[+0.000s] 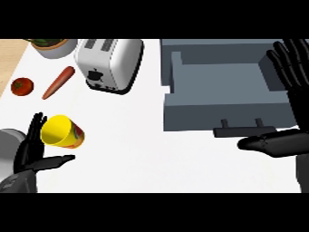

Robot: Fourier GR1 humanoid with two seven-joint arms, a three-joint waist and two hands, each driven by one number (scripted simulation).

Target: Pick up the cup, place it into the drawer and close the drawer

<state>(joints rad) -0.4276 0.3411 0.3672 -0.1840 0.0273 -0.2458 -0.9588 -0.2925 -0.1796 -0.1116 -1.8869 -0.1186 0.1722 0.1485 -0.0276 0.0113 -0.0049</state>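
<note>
**Cup on the bench, drawer open**

We see our left hand [33, 152] open, fingers straight beside the tilted yellow cup [61, 131] on the white bench [137, 149]. Our right hand [294, 104] rests open by the grey open drawer [214, 108].

— What's shiny here?
— The toaster [110, 63]: polished metal with bright glints. The yellow cup [61, 132] looks like smooth, glossy plastic.
— And the rest?
— The grey drawer [217, 88] is matt, the white counter [143, 149] smooth and flat.
</note>
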